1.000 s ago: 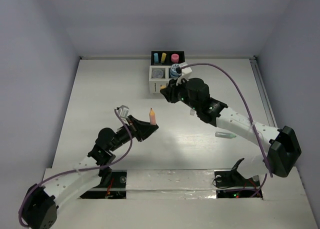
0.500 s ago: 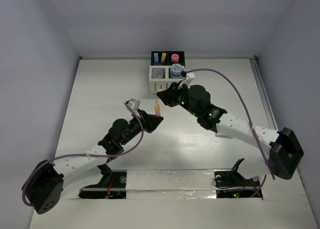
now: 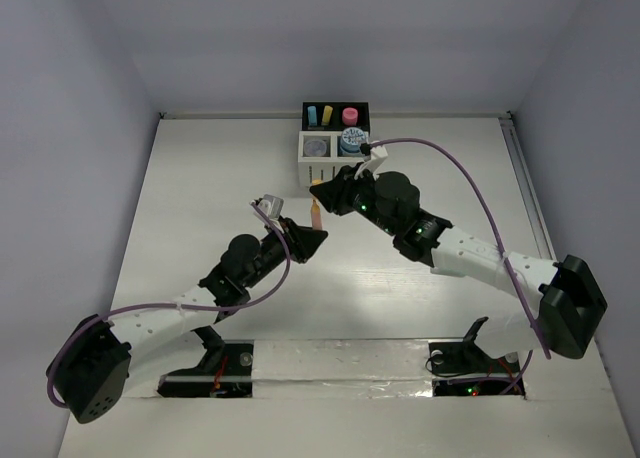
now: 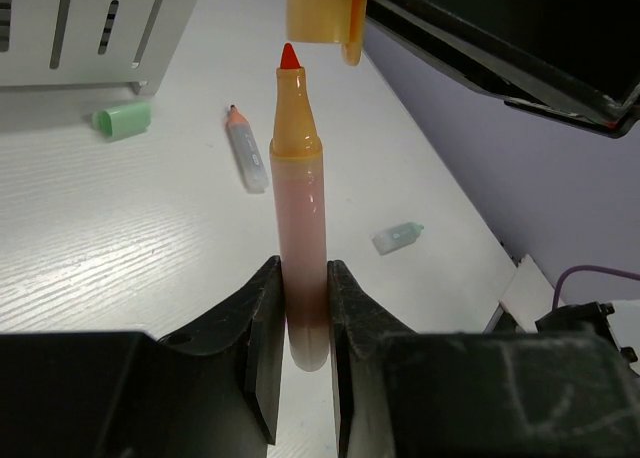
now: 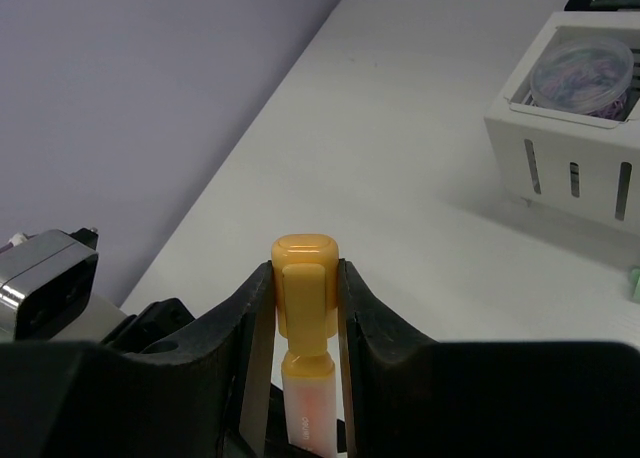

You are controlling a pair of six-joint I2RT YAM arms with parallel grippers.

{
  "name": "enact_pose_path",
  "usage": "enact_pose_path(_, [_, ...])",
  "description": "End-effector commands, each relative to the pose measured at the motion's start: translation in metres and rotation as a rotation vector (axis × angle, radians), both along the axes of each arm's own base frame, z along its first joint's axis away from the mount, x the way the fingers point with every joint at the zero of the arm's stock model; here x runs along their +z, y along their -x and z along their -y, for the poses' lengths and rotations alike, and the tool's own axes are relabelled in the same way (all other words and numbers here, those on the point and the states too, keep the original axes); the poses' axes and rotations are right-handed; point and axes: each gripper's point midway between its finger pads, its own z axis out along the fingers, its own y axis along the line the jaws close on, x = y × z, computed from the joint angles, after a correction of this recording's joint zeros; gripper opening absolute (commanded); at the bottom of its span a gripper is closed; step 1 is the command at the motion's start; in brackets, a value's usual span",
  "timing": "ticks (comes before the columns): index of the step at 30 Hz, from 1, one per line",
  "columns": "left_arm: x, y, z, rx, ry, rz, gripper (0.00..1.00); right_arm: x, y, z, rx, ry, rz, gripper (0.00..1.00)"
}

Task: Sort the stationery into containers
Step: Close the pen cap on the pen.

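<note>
My left gripper [image 4: 300, 268] [image 3: 308, 236] is shut on the lower barrel of an orange marker [image 4: 298, 208] [image 3: 316, 218], held upright with its red tip bare. My right gripper [image 5: 305, 268] [image 3: 322, 193] is shut on the marker's orange cap [image 5: 305, 278] [image 4: 320, 13]. The cap hangs just above the tip, a little to the right of it, with a small gap seen in the left wrist view. The containers [image 3: 335, 143] stand at the far middle of the table: one white slatted bin holding round rolls [image 5: 583, 66] and one black bin holding short coloured stubs [image 3: 330, 113].
On the table beyond the marker lie a green cap [image 4: 122, 119], a short clear pen with a pencil-like tip [image 4: 245, 150] and a pale green marker with a pointed tip. The white slatted bin [image 4: 90, 28] stands close behind them. The two arms meet mid-table.
My left arm carried the marker up and to the right, toward the organiser. My right gripper came slightly left with the cap until it sat over the marker's tip.
</note>
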Motion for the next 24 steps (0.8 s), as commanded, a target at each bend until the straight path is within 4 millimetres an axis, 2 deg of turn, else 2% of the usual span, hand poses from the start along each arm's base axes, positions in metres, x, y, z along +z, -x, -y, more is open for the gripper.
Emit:
enact_pose_path(1, [0.037,-0.004,0.005,-0.005,0.057,0.087,0.00,0.025,0.000,-0.006,0.010,-0.058,0.049,0.00])
enact_pose_path(17, [0.043,-0.002,0.007,-0.020,0.060,0.093,0.00,0.020,0.001,-0.013,0.021,-0.016,0.067,0.00])
enact_pose_path(24, [0.060,-0.004,0.005,-0.003,0.071,0.118,0.00,0.008,0.017,-0.014,0.031,0.012,0.061,0.00])
